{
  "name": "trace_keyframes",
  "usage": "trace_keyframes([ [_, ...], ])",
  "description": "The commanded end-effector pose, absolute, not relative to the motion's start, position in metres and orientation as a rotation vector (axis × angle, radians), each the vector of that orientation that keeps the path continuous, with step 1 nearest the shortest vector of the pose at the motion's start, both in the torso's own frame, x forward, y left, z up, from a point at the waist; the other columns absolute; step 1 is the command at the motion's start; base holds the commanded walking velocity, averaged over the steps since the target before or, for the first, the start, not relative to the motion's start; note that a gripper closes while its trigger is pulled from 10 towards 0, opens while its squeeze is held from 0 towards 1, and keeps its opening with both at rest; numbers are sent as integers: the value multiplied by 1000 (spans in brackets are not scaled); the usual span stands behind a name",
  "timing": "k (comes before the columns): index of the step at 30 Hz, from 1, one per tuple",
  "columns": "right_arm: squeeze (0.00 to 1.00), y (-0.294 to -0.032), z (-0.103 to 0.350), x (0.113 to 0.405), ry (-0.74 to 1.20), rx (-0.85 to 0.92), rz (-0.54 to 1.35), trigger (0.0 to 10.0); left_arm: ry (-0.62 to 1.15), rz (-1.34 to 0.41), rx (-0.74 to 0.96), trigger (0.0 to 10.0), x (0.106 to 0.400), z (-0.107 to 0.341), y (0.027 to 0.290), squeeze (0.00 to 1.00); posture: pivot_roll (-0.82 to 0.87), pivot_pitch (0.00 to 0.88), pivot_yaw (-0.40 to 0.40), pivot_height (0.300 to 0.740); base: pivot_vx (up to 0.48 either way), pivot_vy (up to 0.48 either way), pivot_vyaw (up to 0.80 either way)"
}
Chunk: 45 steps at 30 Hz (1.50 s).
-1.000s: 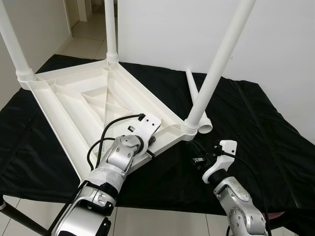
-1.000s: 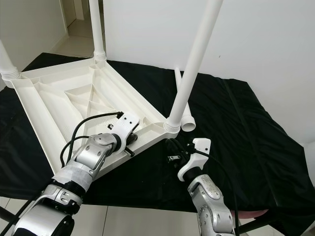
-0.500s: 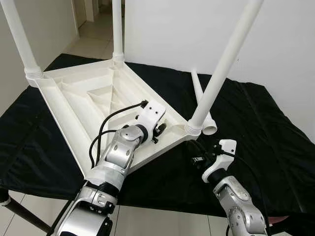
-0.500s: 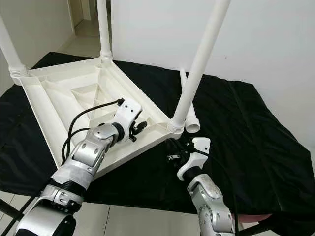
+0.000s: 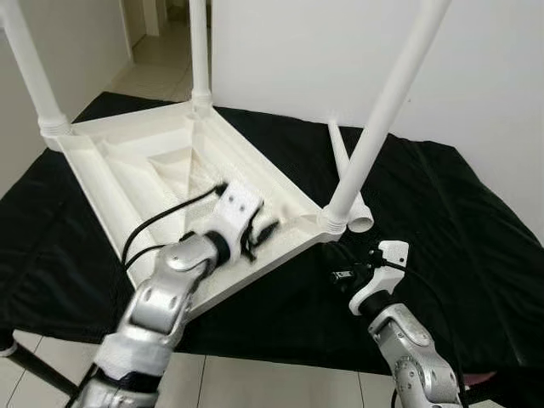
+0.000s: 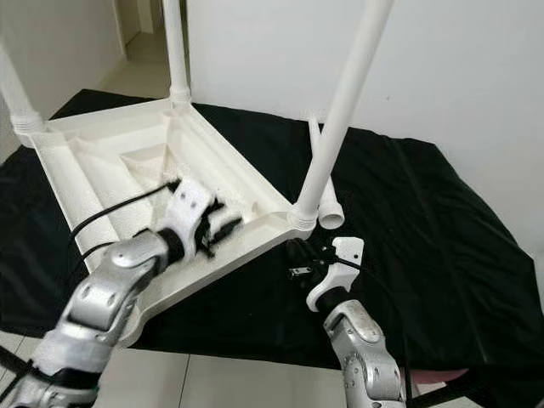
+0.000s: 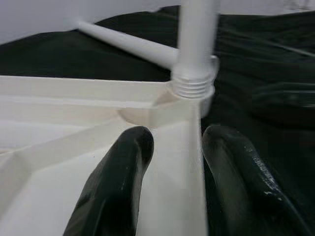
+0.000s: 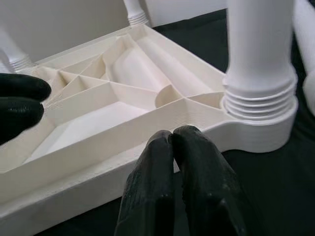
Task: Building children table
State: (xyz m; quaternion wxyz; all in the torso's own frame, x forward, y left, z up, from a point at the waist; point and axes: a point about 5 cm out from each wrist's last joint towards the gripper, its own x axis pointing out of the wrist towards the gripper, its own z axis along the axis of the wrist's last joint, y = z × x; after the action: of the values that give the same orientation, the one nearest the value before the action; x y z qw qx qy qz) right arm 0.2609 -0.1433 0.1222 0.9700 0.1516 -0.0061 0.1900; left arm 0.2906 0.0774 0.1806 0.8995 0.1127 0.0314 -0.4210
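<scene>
Three legs stand in the upturned tabletop [image 5: 127,170] on the black cloth; left gripper [image 7: 170,162], fingers parted, is above the tabletop, right gripper [image 8: 172,147] pinched empty nearby, so brace firmly before fitting the loose leg [image 5: 344,170].

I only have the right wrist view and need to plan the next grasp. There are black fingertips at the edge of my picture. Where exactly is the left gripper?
Observer: The left gripper is open and above the upturned tabletop. Both fingers are higher than the rim, just short of the near-right leg.
Operator: Where is the leg that isn't fitted yet?
Observer: The loose leg lies flat on the black cloth behind the near-right leg, with its wide open end toward the robot.
</scene>
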Motion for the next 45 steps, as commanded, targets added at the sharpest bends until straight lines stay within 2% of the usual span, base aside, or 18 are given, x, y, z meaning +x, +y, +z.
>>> trace_keyframes([
  [1, 0, -148, 120, 261, -5, 295, 369, 10000, 100, -947, 225, 10000, 283, 179, 74, 0, 11, 0, -109, 740, 0, 0, 0],
  [7, 0, -148, 120, 262, -6, 293, 374, 10000, 154, -980, 303, 10000, 273, 170, 86, 0, 17, 0, -117, 740, 0, 0, 0],
  [10, 0, -148, 120, 262, -2, 289, 384, 10000, 230, -1063, 358, 10000, 256, 159, 96, 0, 24, 0, -121, 740, 0, 0, 0],
  [17, 0, -148, 120, 263, -2, 284, 388, 10000, 297, -1058, 404, 10000, 247, 151, 107, 0, 25, 0, -124, 740, 0, 0, 0],
  [35, 0, -151, 121, 264, -1, 276, 391, 10000, 316, -849, 411, 10000, 263, 149, 122, 0, 22, 0, -138, 740, 0, 0, 0],
  [45, 0, -148, 123, 263, -28, 222, 414, 10000, 385, -882, 469, 10000, 257, 133, 119, 0, 17, 0, -137, 740, 0, 0, 0],
])
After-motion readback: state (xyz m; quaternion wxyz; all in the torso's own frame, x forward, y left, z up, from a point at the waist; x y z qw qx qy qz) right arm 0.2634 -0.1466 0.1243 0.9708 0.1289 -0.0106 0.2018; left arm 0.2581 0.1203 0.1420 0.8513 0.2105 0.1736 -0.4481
